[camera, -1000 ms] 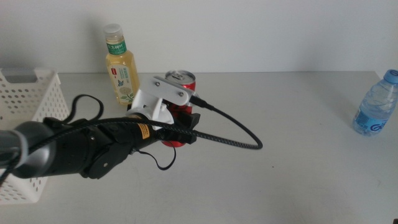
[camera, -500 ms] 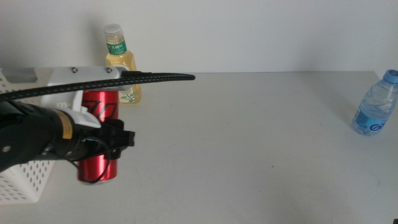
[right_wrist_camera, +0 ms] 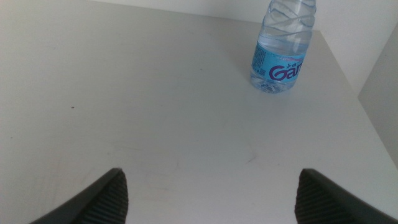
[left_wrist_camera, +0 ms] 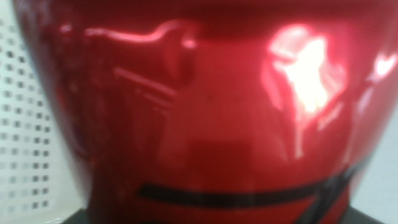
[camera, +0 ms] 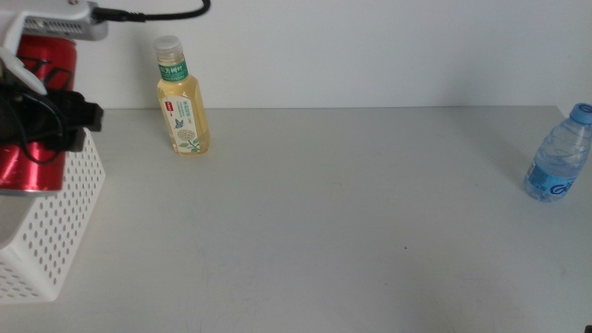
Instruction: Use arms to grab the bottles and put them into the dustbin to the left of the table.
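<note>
My left gripper (camera: 46, 116) is shut on the slim red can (camera: 35, 111) and holds it over the white perforated dustbin (camera: 51, 236) at the far left of the middle view. In the left wrist view the red can (left_wrist_camera: 205, 106) fills the picture, with a strip of the dustbin (left_wrist_camera: 25, 124) wall beside it. The pale-yellow bottle (camera: 180, 97) with white cap stands upright at the back of the table (camera: 324, 213). The clear blue-capped water bottle (camera: 558, 154) stands at the far right. My right gripper (right_wrist_camera: 208, 193) is open above bare table, the water bottle (right_wrist_camera: 283, 46) some way ahead of it.
A white wall runs behind the table's back edge. The table's right edge lies close to the water bottle.
The left arm has carried the red can up and to the left, from the table's middle to above the dustbin. Both bottles have stayed put.
</note>
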`<state>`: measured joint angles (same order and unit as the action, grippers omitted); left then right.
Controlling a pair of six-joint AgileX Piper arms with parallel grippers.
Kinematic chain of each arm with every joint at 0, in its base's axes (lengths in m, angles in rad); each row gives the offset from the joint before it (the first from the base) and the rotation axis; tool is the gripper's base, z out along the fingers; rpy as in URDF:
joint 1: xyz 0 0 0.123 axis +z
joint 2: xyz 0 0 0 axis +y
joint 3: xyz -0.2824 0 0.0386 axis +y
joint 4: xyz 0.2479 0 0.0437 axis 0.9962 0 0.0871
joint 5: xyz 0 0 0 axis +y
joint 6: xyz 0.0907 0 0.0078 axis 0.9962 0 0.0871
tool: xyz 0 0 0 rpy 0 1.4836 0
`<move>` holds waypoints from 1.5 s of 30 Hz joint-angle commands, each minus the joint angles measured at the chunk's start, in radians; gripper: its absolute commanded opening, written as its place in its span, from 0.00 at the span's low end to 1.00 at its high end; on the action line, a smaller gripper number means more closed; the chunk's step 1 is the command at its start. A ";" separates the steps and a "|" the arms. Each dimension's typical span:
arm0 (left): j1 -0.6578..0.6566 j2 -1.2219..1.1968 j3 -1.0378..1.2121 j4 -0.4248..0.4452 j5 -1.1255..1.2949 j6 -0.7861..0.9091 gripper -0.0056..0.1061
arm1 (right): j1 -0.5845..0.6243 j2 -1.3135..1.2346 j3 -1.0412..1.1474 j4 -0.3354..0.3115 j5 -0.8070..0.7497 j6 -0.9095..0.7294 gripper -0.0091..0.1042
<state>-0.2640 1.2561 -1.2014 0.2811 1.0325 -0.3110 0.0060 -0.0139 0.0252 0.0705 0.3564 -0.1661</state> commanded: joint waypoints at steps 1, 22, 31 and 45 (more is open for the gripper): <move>0.093 0.008 -0.108 -0.037 -0.006 0.118 0.04 | -0.005 -0.021 -0.006 -0.009 -0.064 -0.009 0.91; 0.555 0.388 -0.256 -0.250 -0.002 0.568 0.04 | -0.005 -0.021 -0.006 -0.009 -0.064 -0.009 0.91; 0.555 0.522 -0.256 -0.210 -0.057 0.531 0.04 | -0.005 -0.021 -0.006 -0.009 -0.064 -0.009 0.91; 0.554 0.644 -0.256 -0.209 -0.097 0.519 0.04 | -0.005 -0.021 -0.006 -0.009 -0.064 -0.009 0.91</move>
<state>0.2905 1.9594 -1.4194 0.0769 0.9554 0.2219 0.0060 -0.0139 0.0252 0.0705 0.3564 -0.1661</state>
